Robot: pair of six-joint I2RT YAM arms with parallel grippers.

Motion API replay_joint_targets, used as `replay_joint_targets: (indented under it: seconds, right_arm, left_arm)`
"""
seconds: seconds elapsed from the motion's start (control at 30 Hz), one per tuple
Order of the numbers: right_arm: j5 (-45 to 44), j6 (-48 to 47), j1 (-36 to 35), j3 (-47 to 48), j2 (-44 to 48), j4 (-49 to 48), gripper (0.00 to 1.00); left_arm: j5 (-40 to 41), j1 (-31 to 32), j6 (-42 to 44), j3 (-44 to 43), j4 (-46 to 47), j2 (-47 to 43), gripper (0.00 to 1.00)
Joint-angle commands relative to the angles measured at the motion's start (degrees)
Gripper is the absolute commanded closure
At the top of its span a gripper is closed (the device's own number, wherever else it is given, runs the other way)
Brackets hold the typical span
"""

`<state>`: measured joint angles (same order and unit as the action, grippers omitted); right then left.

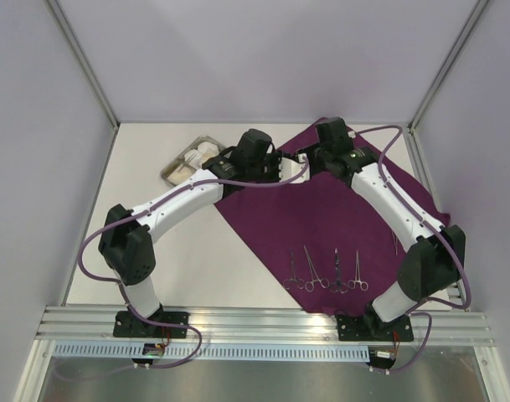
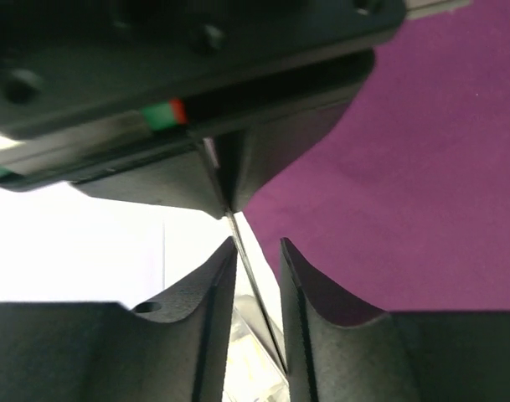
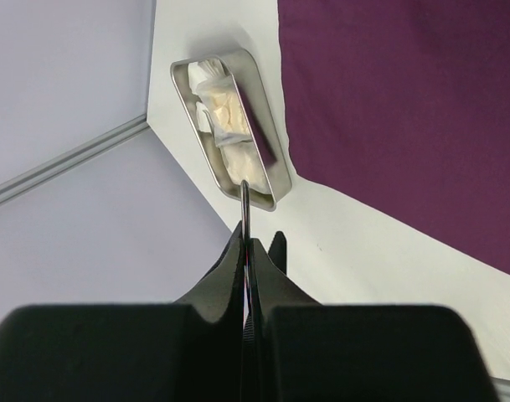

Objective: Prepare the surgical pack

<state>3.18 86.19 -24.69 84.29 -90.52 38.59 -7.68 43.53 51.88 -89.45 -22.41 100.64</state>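
Observation:
The purple cloth (image 1: 338, 218) lies spread flat on the table. The steel tray (image 1: 172, 170) with white gauze pads (image 1: 203, 155) stands off the cloth's far left corner. Several steel clamps (image 1: 321, 274) lie in a row at the cloth's near edge. My right gripper (image 1: 306, 157) is shut on a thin steel tool (image 3: 245, 201), whose narrow end pokes out past the fingertips (image 3: 238, 243). It is held in the air, right of the tray (image 3: 267, 142). My left gripper (image 2: 259, 251) faces it. Its jaws are open, with the tool's thin shaft (image 2: 253, 272) between them.
Grey walls and aluminium posts close in the table on three sides. A thin steel piece (image 1: 394, 243) lies on the cloth by the right arm. A rail runs along the near edge (image 1: 263, 322). White tabletop shows left of the cloth (image 1: 196, 251).

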Motion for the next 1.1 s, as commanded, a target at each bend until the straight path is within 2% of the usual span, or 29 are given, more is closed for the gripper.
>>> replay_joint_targets:
  seconds: [0.0, 0.17, 0.4, 0.57, 0.6, 0.7, 0.73, 0.83, 1.07]
  right_arm:
    - [2.0, 0.82, -0.01, -1.14, 2.02, -2.73, 1.0]
    - [2.62, 1.08, -0.01, -1.67, 1.93, -3.26, 0.99]
    - [2.71, 1.17, -0.01, -2.11, 2.1, -3.52, 0.99]
    - [3.15, 0.74, 0.08, -3.08, 2.01, -5.27, 1.0]
    - [2.97, 0.38, 0.08, -3.08, 2.01, -5.54, 0.98]
    - [1.83, -1.9, 0.6, -2.82, 2.19, -5.45, 0.81]
    - [1.57, -2.43, 0.87, -2.82, 2.28, -5.45, 0.71]
    - [1.39, -3.92, 2.36, -2.99, 2.63, -5.37, 0.59]
    - [-0.45, -8.93, 5.17, -2.47, 3.33, -5.63, 0.55]
  left_arm:
    - [0.65, 0.33, 1.65, -1.61, 2.46, -0.71, 0.69]
    - [0.83, 0.33, 1.21, -1.52, 2.81, -1.06, 0.76]
    - [1.71, 0.42, 0.68, -1.43, 2.29, -0.8, 1.0]
    - [2.06, 0.42, -1.33, -2.04, 1.41, -0.62, 1.0]
    - [2.32, 0.33, -1.86, -2.39, 0.71, -0.27, 1.0]
    - [4.77, 0.24, -4.67, -3.88, -1.65, 0.87, 1.0]
    - [4.96, 0.07, -5.55, -4.24, -2.36, 1.13, 1.0]
    - [4.52, -2.04, -10.21, -5.55, -5.0, 2.01, 1.0]
    - [2.41, -13.01, -20.49, -12.06, -14.66, 6.05, 1.0]
